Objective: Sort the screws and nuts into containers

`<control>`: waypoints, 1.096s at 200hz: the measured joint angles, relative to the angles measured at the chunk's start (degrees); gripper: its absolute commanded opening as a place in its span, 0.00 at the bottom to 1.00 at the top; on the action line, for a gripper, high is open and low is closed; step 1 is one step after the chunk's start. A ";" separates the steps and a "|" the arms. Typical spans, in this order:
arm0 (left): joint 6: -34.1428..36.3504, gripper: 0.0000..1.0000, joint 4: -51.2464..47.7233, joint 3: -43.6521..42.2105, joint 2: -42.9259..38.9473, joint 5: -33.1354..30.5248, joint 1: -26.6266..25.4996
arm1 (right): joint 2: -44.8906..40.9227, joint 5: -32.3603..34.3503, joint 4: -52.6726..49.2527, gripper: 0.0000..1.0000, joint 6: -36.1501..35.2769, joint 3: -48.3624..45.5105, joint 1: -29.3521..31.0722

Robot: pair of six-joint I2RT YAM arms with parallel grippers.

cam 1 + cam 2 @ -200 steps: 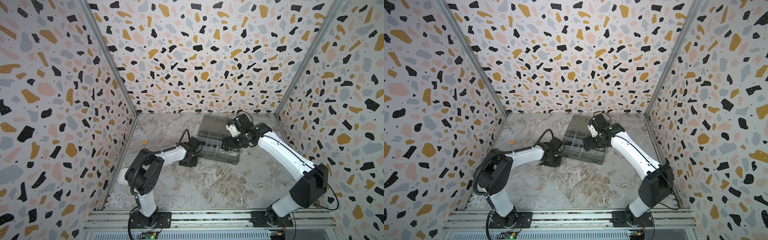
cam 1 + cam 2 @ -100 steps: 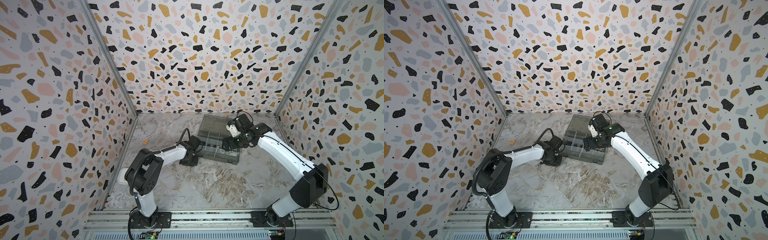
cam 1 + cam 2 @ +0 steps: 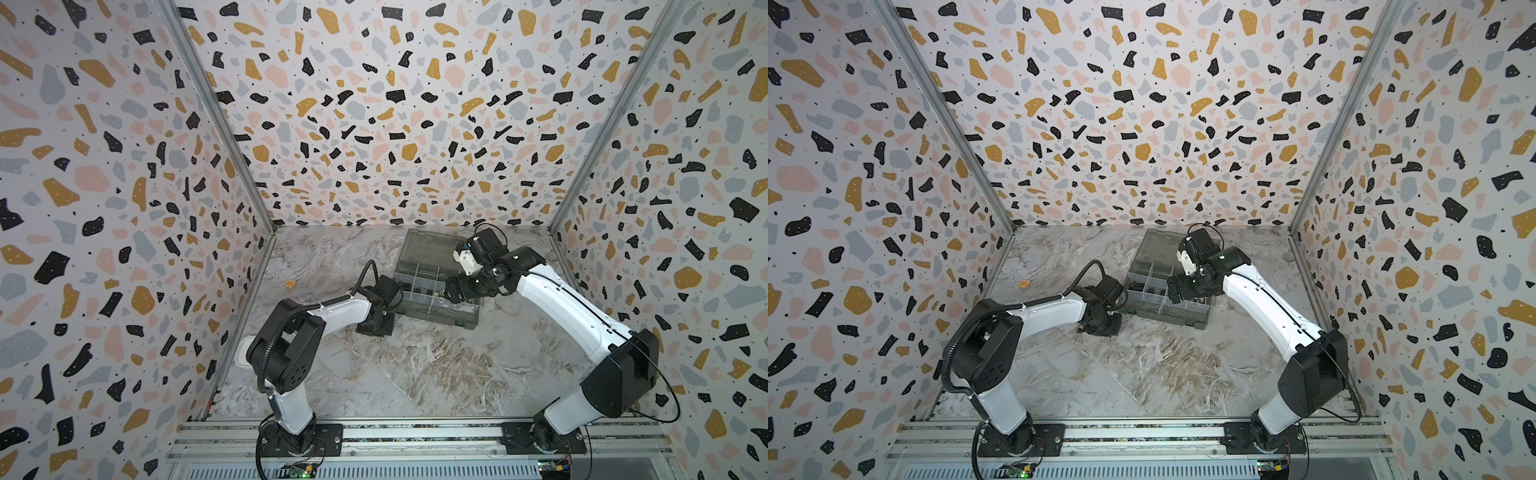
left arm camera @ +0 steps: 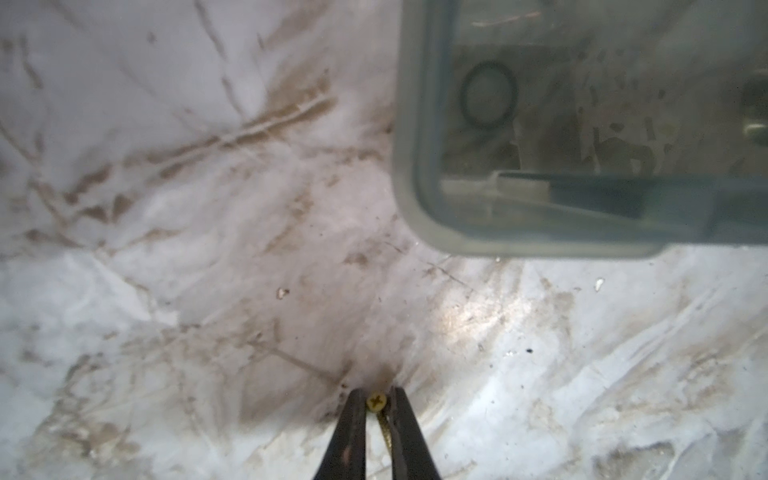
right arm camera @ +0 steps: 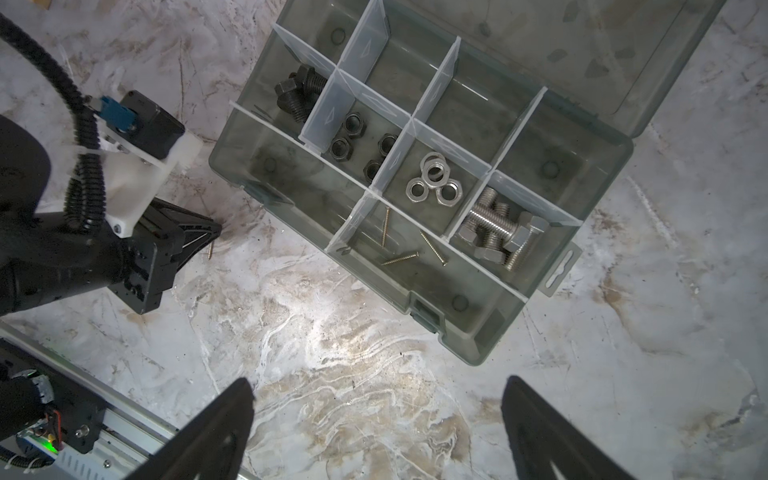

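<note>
Screws [image 5: 401, 258]: three lie in the box [image 5: 490, 332], fourth screw [image 4: 377, 402] pinched by the left tool [image 4: 377, 400] at its eight o'clock from above. Four black nuts [image 5: 353, 124], four silver nuts [image 5: 434, 170] inside. Right tool [image 5: 378, 381] spread wide.

The left gripper [image 3: 1100, 328] points down at the marble tabletop [image 3: 1142, 374], just beside the open grey organiser box [image 3: 1183, 318], at its 8 o'clock. The right gripper [image 3: 1175, 291] hangs over the box, its arm reaching in from 4 o'clock.

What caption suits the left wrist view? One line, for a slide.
Left hand pinches a small brass screw against the marbled table, a corner of the grey organiser box beyond.
</note>
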 measured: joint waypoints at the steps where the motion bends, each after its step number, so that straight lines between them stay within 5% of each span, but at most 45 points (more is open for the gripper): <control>1: 0.00 0.09 0.00 0.00 0.00 0.00 0.00 | -0.02 0.00 0.00 0.95 -0.02 -0.04 0.00; 70: 0.81 0.04 -3.89 4.33 0.02 0.33 -1.29 | -4.61 -0.04 -0.35 0.95 1.16 -4.81 0.00; 140: 2.56 0.04 -10.29 22.01 3.93 -0.31 -6.19 | -11.19 0.37 -0.35 0.95 3.48 -10.80 -1.31; 219: 4.92 0.05 -15.74 46.05 20.63 1.40 -10.75 | -19.65 0.59 -1.88 0.95 4.79 -16.02 -8.13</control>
